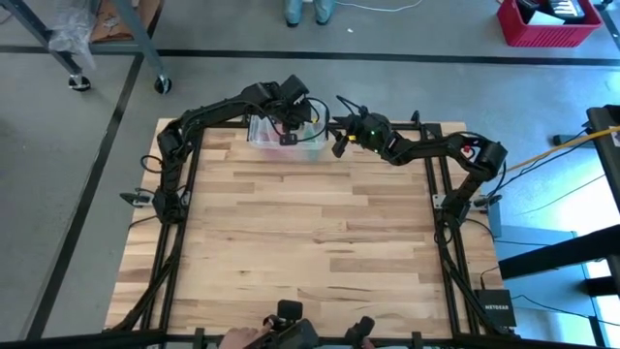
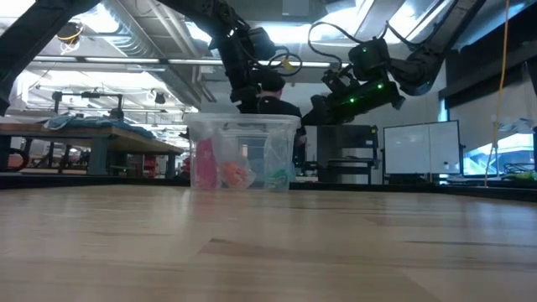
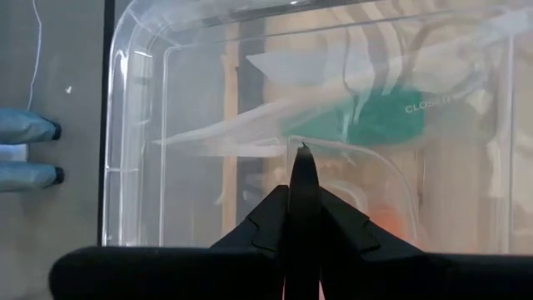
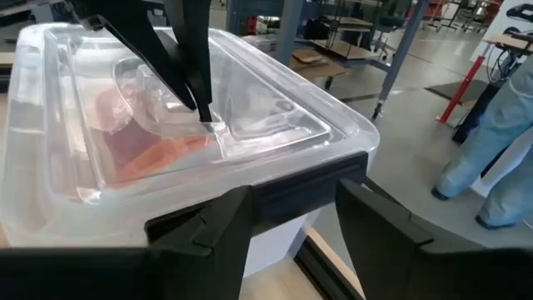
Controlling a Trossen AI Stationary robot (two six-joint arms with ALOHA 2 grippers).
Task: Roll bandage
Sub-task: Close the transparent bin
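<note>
Though boxed, bandage (image 3: 379,125) green, crumpled.

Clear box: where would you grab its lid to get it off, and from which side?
Probably the black handle at the clear box's end, approached level from outside that end. The lid is sunken and ridged on top, but the handle juts out like a bar. The right gripper stands part open in front of it; the left gripper, shut, touches the lid.
</note>
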